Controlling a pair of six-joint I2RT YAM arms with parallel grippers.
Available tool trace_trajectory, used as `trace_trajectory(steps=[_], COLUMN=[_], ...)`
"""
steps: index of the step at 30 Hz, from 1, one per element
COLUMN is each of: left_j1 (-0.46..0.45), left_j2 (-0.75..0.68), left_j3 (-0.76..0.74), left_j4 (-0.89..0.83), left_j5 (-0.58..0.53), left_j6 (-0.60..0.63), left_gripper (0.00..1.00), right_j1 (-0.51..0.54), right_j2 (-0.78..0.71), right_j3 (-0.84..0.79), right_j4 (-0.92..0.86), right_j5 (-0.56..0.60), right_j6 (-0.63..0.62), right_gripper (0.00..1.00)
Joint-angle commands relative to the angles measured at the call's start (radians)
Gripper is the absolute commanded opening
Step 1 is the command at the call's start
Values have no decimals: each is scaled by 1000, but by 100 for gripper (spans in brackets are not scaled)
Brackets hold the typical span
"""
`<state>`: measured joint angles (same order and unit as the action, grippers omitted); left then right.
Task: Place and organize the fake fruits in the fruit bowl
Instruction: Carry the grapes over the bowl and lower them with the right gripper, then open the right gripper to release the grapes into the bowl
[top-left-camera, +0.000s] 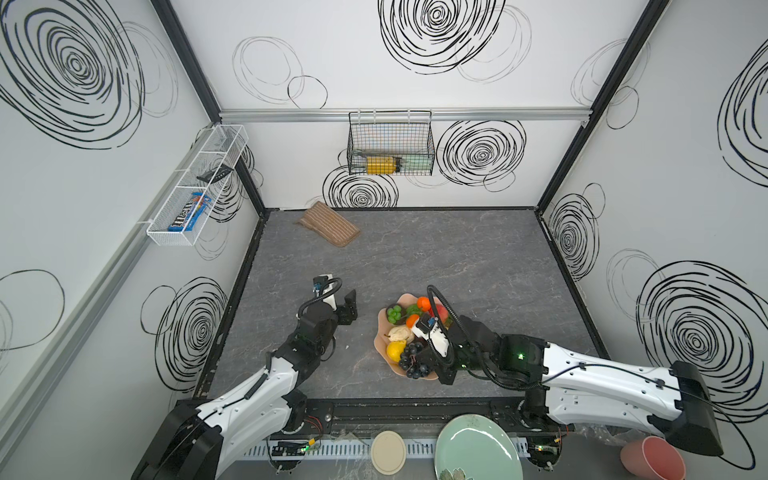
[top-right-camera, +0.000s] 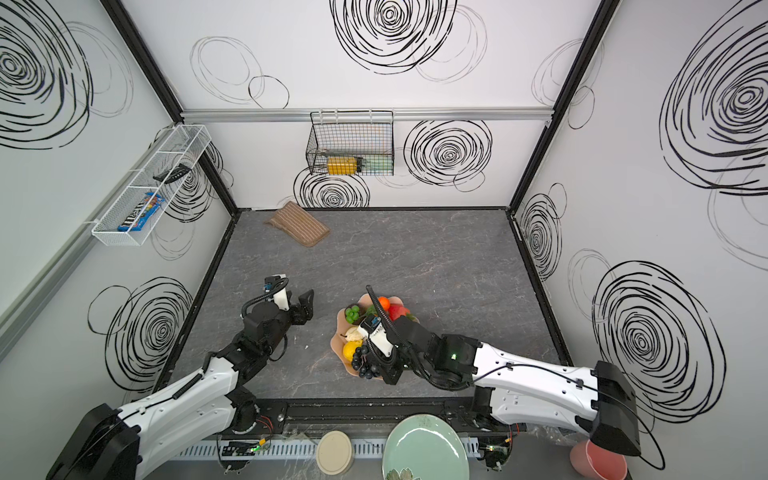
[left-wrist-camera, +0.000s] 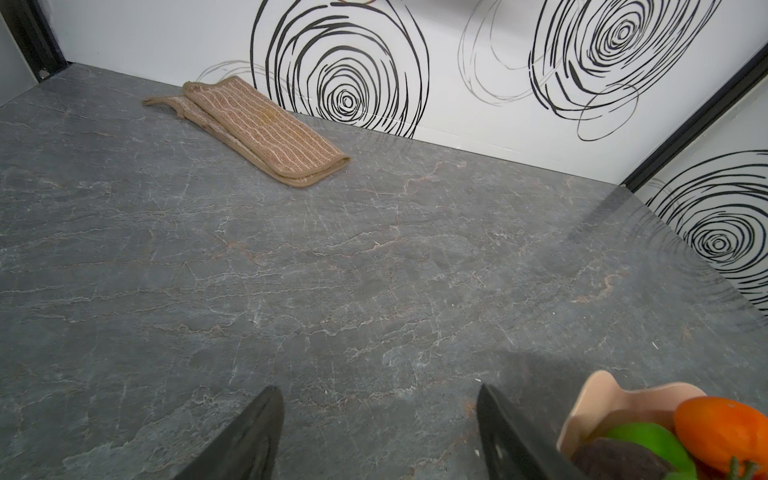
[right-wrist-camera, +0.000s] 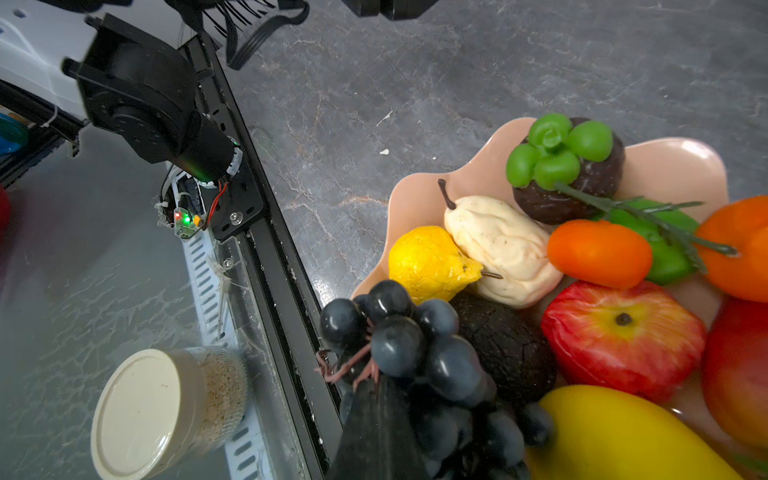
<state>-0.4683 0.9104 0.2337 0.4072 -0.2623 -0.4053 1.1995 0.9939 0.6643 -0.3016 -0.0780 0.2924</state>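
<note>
In a top view the fruit bowl (top-left-camera: 404, 297) sits near centre. Every fruit we see is inside it, and the grape bunch (top-left-camera: 411, 362) overhangs its 6 o'clock rim. The left gripper (top-left-camera: 348, 307) hovers at the bowl's 9 o'clock.

The left wrist view shows its jaws spread and empty.

In the right wrist view the right gripper (right-wrist-camera: 370, 407) is closed at the grape stem. Whether it pinches it, we cannot tell. We would ease the bunch inward slowly, sparing the avocado (right-wrist-camera: 503, 345).

The wire basket (top-left-camera: 390, 143) at 12 o'clock holds something yellow.

One fruit bowl (right-wrist-camera: 681, 158), two orange tangerines (right-wrist-camera: 598, 257) (right-wrist-camera: 744, 249), one grape bunch (right-wrist-camera: 415, 345) (dark), one beige fruit (right-wrist-camera: 498, 249).
</note>
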Motion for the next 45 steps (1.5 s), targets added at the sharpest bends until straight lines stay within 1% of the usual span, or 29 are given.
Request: trace_trajectory(steps=[1, 8, 14, 18, 24, 26, 30, 34, 39, 45], left_j1=[7, 8, 8, 8, 7, 8, 7, 7, 8, 7], left_j2=[1, 3, 4, 8, 10, 8, 2, 2, 2, 5], left_j3=[9, 9, 10, 10, 12, 11, 10, 10, 9, 10], left_j4=[44, 44, 45, 47, 47, 47, 44, 45, 45, 47], left_j5=[8, 8, 12, 14, 15, 17, 15, 15, 15, 20], left_j6=[-6, -4, -6, -9, -8, -9, -9, -9, -9, -9], left_gripper=[78, 78, 78, 78, 78, 78, 78, 78, 78, 78], right_j1=[8, 0, -28, -59, -70, -71, -72, -78, -83, -98], right_j2=[32, 80, 103, 114, 149, 152, 138, 116, 102, 77], right_j3=[4, 32, 41, 44, 55, 61, 63, 59, 58, 72], right_j4=[43, 55, 69, 100, 117, 107, 101, 102, 105, 95], right_j5=[31, 113, 145, 129, 115, 120, 129, 128, 120, 119], right_j6=[23, 28, 35, 37, 39, 40, 34, 31, 28, 22], right_gripper=[0, 0, 0, 0, 0, 7, 16, 21, 26, 34])
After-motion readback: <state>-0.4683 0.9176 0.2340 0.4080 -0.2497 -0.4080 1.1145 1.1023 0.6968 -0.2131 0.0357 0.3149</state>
